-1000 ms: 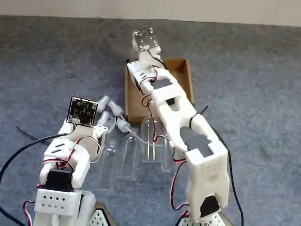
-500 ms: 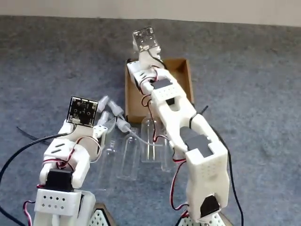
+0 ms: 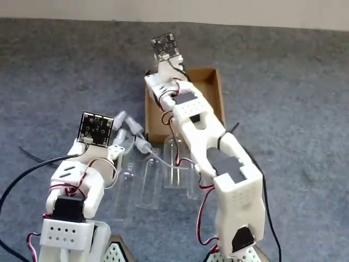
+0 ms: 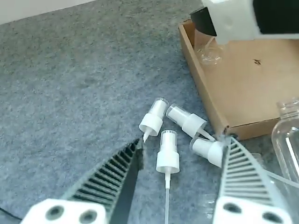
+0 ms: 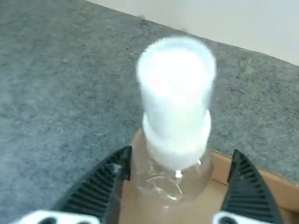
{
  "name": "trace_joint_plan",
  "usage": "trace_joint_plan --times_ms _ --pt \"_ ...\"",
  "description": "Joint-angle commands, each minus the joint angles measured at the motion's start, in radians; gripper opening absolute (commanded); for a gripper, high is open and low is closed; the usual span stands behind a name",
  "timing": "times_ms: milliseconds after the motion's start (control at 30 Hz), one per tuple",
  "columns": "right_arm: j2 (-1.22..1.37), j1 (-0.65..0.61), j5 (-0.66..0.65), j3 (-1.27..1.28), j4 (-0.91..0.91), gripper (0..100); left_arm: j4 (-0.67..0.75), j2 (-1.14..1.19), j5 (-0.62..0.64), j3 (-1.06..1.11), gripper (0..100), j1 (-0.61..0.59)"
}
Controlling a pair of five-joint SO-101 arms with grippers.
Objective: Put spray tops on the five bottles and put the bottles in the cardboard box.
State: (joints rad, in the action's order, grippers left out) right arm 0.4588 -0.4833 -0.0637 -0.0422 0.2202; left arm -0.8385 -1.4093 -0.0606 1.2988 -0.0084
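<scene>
- High view: clear bottles point(image 3: 150, 183) lie on the counter point(image 3: 294, 109), long axes pointing away from me.
- Left wrist view: my left claw point(image 4: 183, 142) gapes wide and empty over four spray tops point(image 4: 167, 151) lying flat.
- Right wrist view: a capped bottle point(image 5: 174, 179) stands upright at the cardboard box point(image 5: 275, 186), inside my right claw point(image 5: 180, 156); grip, I cannot tell.

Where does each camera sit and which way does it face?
High view: fixed above, looking down on left arm, right arm, cardboard box.
Left wrist view: left wrist, facing spray tops past the left gripper.
Right wrist view: right wrist, facing a capped bottle past the right gripper.
Shared: the box shows in all three.
</scene>
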Motion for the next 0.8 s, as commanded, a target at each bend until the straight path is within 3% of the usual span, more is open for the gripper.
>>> trace_joint_plan --times_ms 0,300,767 --pt "-0.027 -0.016 -0.006 -0.015 0.005 26.9 0.040 -0.004 -0.008 -0.005 24 -0.015" --pt "-0.027 -0.013 -0.006 -0.021 0.019 27.0 0.040 -0.004 -0.009 -0.005 24 -0.015" --pt "-0.165 -0.013 -0.006 -0.226 0.329 27.0 0.040 -0.004 -0.009 -0.005 24 -0.015"
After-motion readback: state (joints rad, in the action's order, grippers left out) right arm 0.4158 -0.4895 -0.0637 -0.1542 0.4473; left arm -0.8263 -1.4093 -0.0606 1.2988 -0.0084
